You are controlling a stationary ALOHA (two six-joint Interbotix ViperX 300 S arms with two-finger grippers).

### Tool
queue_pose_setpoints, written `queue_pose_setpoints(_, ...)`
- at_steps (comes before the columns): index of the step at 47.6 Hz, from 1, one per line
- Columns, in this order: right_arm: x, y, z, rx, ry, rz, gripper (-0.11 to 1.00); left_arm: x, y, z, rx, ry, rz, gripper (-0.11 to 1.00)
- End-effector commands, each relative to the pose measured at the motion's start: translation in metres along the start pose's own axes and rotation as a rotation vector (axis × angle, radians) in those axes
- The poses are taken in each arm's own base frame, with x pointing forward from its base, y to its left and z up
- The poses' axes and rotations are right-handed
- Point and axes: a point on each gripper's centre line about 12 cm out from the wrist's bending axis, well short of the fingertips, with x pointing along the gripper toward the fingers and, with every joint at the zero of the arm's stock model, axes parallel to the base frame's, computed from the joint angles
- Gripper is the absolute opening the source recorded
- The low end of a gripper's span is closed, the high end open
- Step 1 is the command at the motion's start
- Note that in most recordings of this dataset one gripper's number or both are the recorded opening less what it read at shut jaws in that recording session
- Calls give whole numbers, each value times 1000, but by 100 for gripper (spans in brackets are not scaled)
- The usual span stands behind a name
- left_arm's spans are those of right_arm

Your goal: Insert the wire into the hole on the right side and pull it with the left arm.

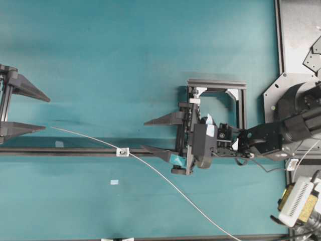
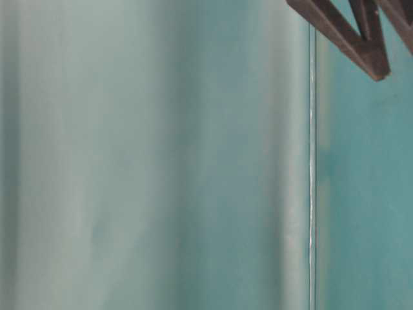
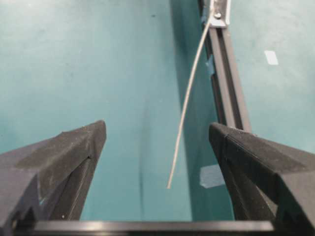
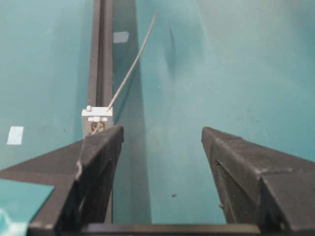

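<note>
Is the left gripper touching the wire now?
Apart. In the left wrist view the wire ends free between the open fingers, with bare table visible on both sides of its tip.

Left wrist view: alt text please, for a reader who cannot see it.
A thin pale wire runs from a small white block on a dark rail toward the camera, its free tip ending in the gap of the left gripper, whose jaws stand wide open and touch nothing, above a teal table.

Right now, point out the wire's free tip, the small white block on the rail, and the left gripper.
wire (image 3: pixel 169 187), left wrist view, on its free tip.
white block (image 1: pixel 123 151), overhead view, on its top face.
left gripper (image 1: pixel 46 113), overhead view, midway between its spread fingertips.
</note>
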Motion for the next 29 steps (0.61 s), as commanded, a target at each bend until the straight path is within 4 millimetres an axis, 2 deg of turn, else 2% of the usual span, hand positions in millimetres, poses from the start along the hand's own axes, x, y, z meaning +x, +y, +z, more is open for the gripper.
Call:
queue_pose_setpoints(1,-2,-1,11,10,-37,-1,74,1,2,7,-1,-27,9,67)
queue_pose_setpoints(29,-2,-4,10,4,-34,-10,74,1,7,8,-7,-33,25,67)
